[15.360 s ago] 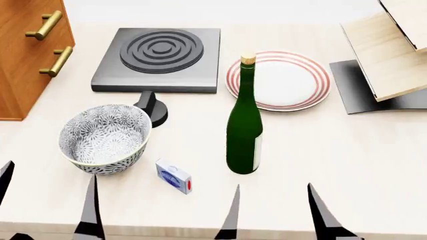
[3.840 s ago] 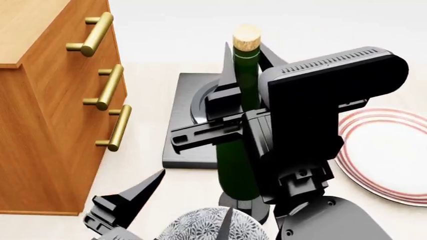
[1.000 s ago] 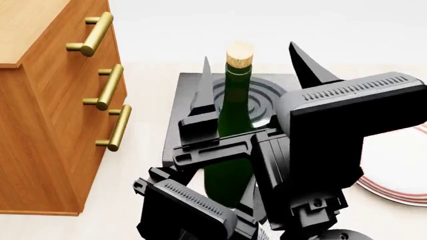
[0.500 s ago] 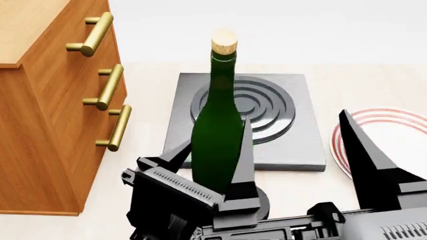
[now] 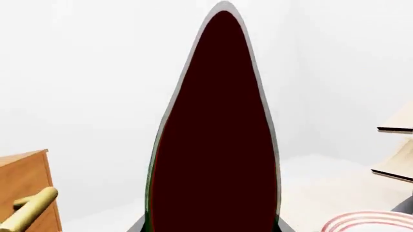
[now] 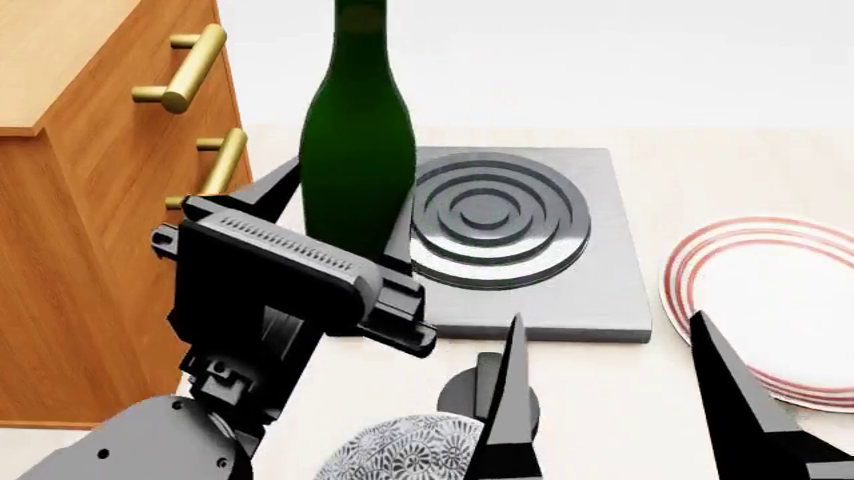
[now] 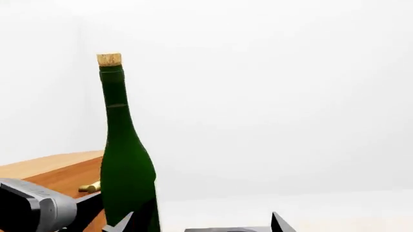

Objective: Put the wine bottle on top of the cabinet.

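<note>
I have the wine bottle (image 6: 356, 130) upright and off the table, left gripper (image 6: 287, 255) clamped on its lower body so the neck stays clear, just right of the cabinet (image 6: 94, 230) front and over the near-left of the hotplate (image 6: 534, 290). Base looks below the cabinet's top (hard to judge), so I reckon more lift, then left. Right gripper (image 6: 621, 400) hangs near, fingers apart and empty, beside the striped plate (image 6: 767, 300).

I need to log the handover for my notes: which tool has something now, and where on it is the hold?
The left tool holds the wine bottle by its lower body, upright. The right tool is open and empty.
</note>
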You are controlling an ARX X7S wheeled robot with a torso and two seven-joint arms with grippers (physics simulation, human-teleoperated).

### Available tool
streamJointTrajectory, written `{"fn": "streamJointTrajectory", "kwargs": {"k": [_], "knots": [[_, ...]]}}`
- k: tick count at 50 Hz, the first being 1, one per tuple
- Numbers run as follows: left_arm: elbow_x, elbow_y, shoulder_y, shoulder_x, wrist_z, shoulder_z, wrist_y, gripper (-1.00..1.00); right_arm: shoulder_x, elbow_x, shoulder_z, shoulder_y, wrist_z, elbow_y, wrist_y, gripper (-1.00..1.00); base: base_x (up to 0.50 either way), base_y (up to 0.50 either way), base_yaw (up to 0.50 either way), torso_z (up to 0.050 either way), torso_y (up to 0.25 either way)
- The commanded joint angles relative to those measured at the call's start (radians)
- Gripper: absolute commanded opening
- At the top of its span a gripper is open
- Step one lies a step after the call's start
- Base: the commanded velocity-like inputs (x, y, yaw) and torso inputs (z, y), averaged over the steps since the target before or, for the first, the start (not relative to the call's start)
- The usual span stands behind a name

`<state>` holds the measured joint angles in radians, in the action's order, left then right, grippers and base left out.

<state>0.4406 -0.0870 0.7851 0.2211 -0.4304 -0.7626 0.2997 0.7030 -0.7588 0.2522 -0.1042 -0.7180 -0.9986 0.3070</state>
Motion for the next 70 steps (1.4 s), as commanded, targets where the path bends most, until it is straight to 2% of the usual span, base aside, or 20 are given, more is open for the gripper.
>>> {"fn": "streamJointTrajectory", "kwargs": {"k": [1, 11, 25, 28, 37, 43, 47, 50, 54, 70], "knots": [[0.025, -0.09, 0.108, 0.041, -0.003, 0.066, 0.095, -1.0, -0.031, 0.075, 0.03, 0.048, 0.033, 0.053, -0.046, 1.0, 0.0, 0.0, 0.0, 0.0, 0.0], [0.042, -0.115, 0.188, 0.083, -0.006, 0.095, 0.172, -1.0, -0.06, 0.113, 0.085, 0.039, 0.062, 0.105, -0.043, 1.0, 0.0, 0.0, 0.0, 0.0, 0.0], [0.036, -0.075, 0.438, 0.133, 0.035, 0.115, 0.337, -1.0, -0.051, 0.097, 0.071, 0.043, 0.058, 0.107, -0.052, 1.0, 0.0, 0.0, 0.0, 0.0, 0.001], [0.087, -0.055, 0.47, 0.136, 0.043, 0.177, 0.356, -1.0, -0.051, 0.095, 0.069, 0.046, 0.059, 0.107, -0.058, 1.0, 0.0, 0.0, 0.0, 0.003, 0.0], [0.128, 0.116, 0.663, 0.142, 0.148, 0.228, 0.398, -1.0, -0.044, 0.083, 0.059, 0.049, 0.054, 0.103, -0.063, 1.0, 0.0, 0.0, 0.0, 0.0, 0.001], [0.157, 0.222, 0.708, 0.134, 0.169, 0.274, 0.403, -1.0, -0.038, 0.079, 0.054, 0.052, 0.051, 0.103, -0.065, 1.0, 0.0, 0.0, 0.0, 0.0, 0.0], [0.114, 0.321, 0.764, 0.134, 0.219, 0.228, 0.393, -1.0, -0.038, 0.082, 0.059, 0.053, 0.057, 0.111, -0.067, 1.0, 0.0, 0.0, 0.0, 0.0, 0.0], [0.044, 0.41, 0.815, 0.139, 0.255, 0.153, 0.392, -1.0, -0.038, 0.075, 0.056, 0.051, 0.064, 0.122, -0.072, 1.0, 0.0, 0.0, 0.0, 0.0, 0.0], [0.011, 0.482, 0.845, 0.138, 0.28, 0.123, 0.373, -1.0, -0.04, 0.075, 0.062, 0.049, 0.064, 0.126, -0.069, 1.0, 0.0, 0.0, 0.0, 0.0, 0.003], [-0.045, 0.806, 0.944, 0.117, 0.269, 0.145, 0.293, -1.0, -0.044, 0.074, 0.086, 0.028, 0.061, 0.115, -0.049, 1.0, 0.0, 0.0, 0.0, 0.0, 0.001]]}}
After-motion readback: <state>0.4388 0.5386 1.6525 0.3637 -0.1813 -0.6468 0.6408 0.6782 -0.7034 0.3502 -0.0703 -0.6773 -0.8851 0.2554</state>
